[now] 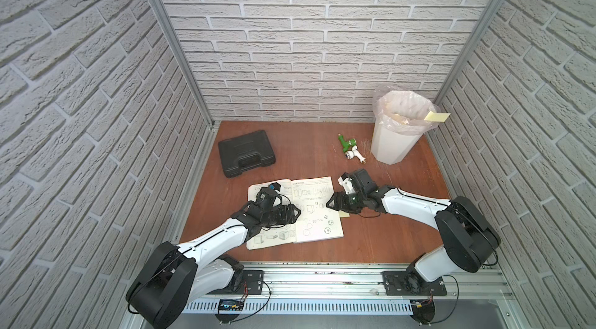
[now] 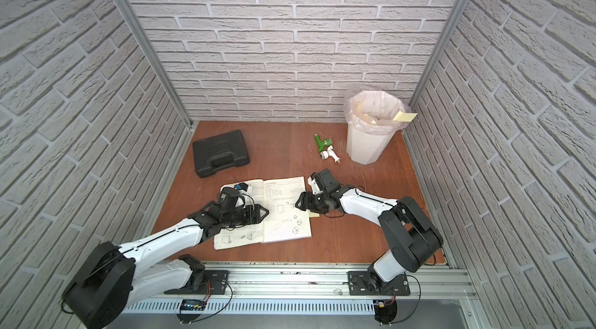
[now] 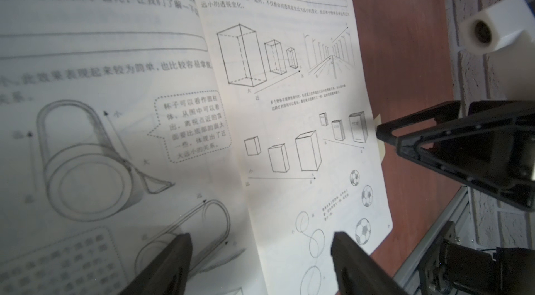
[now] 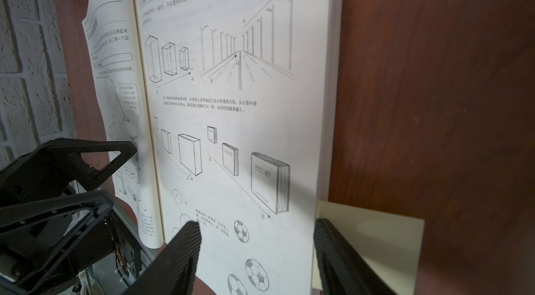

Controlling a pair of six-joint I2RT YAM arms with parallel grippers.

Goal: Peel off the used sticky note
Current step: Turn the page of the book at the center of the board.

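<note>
Pale yellow square paper sticky note (image 4: 376,238) pokes out past the open white drawing book's (image 4: 231,105) outer page edge. Your right gripper (image 4: 257,225) and left gripper (image 3: 260,237) both gape empty. Pinch the note's free corner with the right and pin the pages with the left.

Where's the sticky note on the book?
In both top views, the sticky note pokes out past the open book's right edge, under the right gripper.
</note>
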